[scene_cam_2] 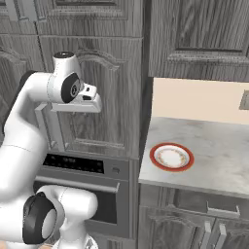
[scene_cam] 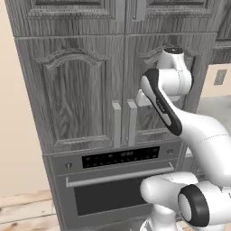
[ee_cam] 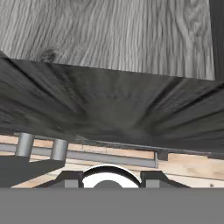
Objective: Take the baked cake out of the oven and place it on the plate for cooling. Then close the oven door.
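The oven point(scene_cam: 117, 189) sits below the wood-grain cabinets, with a black display strip point(scene_cam: 121, 157) on top. The oven door point(scene_cam: 106, 196) stands shut, its silver bar handle point(scene_cam: 119, 175) across the top of the black window. The cake is hidden. The plate point(scene_cam_2: 171, 156), red-orange rimmed, lies bare on the grey counter point(scene_cam_2: 219, 165) to the right of the oven. My gripper point(scene_cam_2: 93, 104) point(ee_cam: 111, 179) is held high in front of the cabinet doors, above the oven, facing down along the wood. Its fingertips point(ee_cam: 72, 179) stand apart with nothing between them.
Two tall cabinet doors point(scene_cam: 76, 94) with vertical bar handles point(scene_cam: 117, 122) rise right behind the hand. Another cabinet point(scene_cam_2: 199, 34) hangs over the counter. My own elbow and base point(scene_cam: 194, 198) fill the space in front of the oven's right side.
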{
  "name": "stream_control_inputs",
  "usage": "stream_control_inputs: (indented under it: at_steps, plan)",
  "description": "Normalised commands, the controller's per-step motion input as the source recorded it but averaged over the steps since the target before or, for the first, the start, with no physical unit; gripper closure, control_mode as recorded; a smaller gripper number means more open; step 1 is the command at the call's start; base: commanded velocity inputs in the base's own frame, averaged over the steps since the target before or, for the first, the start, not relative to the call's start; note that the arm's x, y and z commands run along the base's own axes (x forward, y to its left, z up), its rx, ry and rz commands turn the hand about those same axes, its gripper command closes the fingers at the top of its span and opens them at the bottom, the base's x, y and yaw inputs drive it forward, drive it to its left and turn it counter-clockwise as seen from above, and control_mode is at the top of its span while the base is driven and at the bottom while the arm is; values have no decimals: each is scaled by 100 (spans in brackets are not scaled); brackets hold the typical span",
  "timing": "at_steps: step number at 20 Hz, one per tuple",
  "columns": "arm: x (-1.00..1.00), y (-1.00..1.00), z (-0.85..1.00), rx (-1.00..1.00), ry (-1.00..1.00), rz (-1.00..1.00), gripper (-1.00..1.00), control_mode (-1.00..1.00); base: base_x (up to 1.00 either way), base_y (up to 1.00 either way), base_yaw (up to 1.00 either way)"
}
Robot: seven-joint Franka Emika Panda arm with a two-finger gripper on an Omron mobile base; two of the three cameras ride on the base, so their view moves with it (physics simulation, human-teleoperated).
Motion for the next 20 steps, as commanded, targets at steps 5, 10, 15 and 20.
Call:
stream_control_inputs:
  at_steps: [5, 10, 15, 20]
  plan:
    - [0, 0, 0, 0, 0, 0, -100, 100, -34, -10, 0]
    - [0, 0, 0, 0, 0, 0, -100, 100, -90, -53, 1]
    - [0, 0, 0, 0, 0, 0, -100, 100, -48, -55, 19]
    - [0, 0, 0, 0, 0, 0, -100, 100, 0, -47, 58]
